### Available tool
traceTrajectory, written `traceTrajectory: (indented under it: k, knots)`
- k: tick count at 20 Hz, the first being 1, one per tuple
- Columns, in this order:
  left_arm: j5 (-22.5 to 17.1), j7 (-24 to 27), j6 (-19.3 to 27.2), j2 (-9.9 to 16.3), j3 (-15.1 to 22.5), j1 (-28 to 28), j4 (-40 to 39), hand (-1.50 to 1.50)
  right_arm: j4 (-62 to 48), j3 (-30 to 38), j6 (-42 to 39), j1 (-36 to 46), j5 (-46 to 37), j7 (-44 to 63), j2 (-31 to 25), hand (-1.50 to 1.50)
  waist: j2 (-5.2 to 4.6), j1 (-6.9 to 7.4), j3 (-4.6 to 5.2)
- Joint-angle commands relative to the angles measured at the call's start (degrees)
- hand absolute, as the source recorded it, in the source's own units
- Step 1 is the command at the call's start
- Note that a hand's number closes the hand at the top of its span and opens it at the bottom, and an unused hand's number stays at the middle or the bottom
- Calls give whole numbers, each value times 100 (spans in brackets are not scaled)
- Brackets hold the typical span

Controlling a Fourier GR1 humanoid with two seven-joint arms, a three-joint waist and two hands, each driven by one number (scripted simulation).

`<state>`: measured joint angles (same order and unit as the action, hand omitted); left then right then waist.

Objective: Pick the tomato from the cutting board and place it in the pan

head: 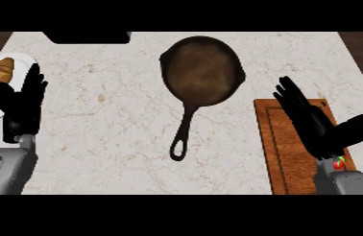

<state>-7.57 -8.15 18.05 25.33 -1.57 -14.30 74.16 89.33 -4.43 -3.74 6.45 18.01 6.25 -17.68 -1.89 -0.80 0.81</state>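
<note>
A dark cast-iron pan (pixel 202 69) lies at the counter's middle back, its handle pointing toward me. A brown wooden cutting board (pixel 273 144) sits at the right. My right hand (pixel 308 117) hovers over the board with straight fingers pointing up and to the left, its thumb out to the right. Only a small red and green bit of the tomato (pixel 339 163) shows by the right wrist; the hand and forearm hide the remainder. My left hand (pixel 25 103) rests open at the left edge, fingers up.
A white plate (pixel 21 61) holding a brown bread-like item (pixel 6 68) sits at the far left, partly behind the left hand. A black object (pixel 86 37) lies at the counter's back edge. Marble counter spreads between the pan and the left hand.
</note>
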Motion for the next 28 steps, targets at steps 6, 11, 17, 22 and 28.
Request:
traceTrajectory:
  k: [6, 11, 17, 22, 28]
  knots:
    - [498, 497, -651, -62, 944, 1106, 818, 0, -453, 1831, -944, 638, 1316, -47, -1176, -150, 212, 160, -92]
    - [331, 360, -808, -27, 921, 1272, 855, 0, -889, 2406, 106, -657, 240, 498, -1905, -150, 225, -42, -82]
    - [631, 186, -535, -296, 1279, 1544, 1338, 0, -1027, 2162, -1306, -1461, -813, -402, -3277, -150, 211, 20, -89]
    - [676, 144, -617, -266, 1233, 1613, 1480, 0, -1266, 2182, -2333, -1227, -789, -473, -3966, -150, 192, 95, -83]
    - [848, 34, -594, -385, 1334, 1661, 1632, 0, -750, 1456, -2999, -455, -764, 302, -4003, -150, 183, 166, -78]
